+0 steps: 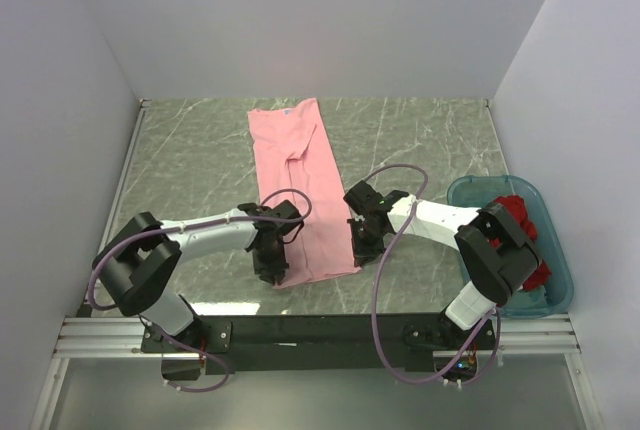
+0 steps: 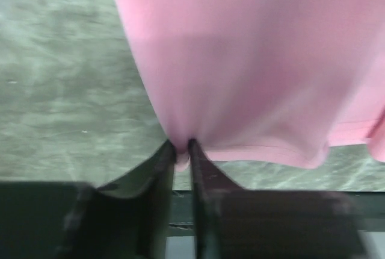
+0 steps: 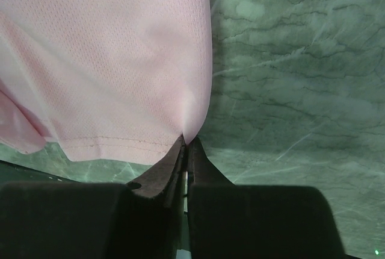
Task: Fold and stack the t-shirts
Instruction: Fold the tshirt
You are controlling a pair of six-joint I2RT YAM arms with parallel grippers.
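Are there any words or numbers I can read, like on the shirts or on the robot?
No text can be read anywhere.
pink t-shirt: plain cloth, but a tiny pale tag at its collar is too small to read.
red t-shirt in the teal tub: no print shows.
left arm and right arm: no lettering shows.

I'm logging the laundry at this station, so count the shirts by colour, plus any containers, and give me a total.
Pink t-shirt: 1
Red t-shirt: 1
Teal tub: 1
Total: 3
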